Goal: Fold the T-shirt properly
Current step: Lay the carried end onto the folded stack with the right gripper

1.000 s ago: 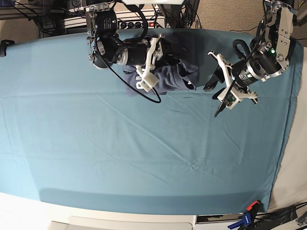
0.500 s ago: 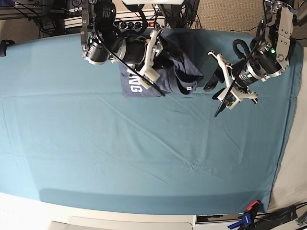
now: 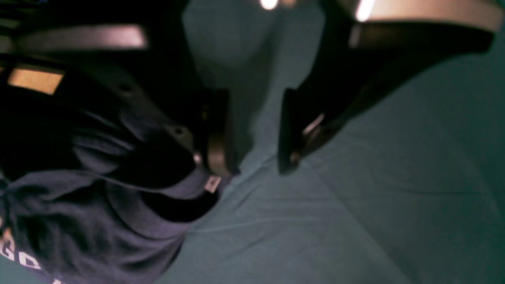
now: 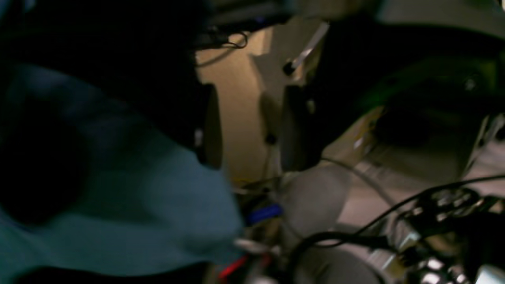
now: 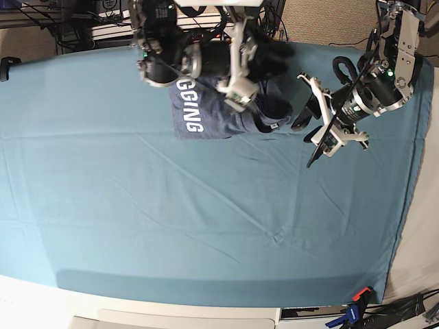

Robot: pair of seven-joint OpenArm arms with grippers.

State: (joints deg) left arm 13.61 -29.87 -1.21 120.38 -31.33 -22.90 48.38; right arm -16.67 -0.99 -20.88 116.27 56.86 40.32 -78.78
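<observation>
The dark blue-grey T-shirt lies bunched near the table's far edge, white lettering facing up on its left part. In the left wrist view the T-shirt fills the lower left, with a small neck label showing. My right gripper hovers over the shirt's far right part. Its jaws stand open in the blurred right wrist view, with only the beige background between them. My left gripper hangs just right of the shirt, open above bare cloth, close to the label.
A teal table cloth covers the whole table. Cables and a power strip crowd the space behind the far edge. A clamp grips the near right corner, and a black fitting sits at the far left edge.
My right arm has risen. The shirt has spread out, with more lettering showing. The left arm has stayed still.
</observation>
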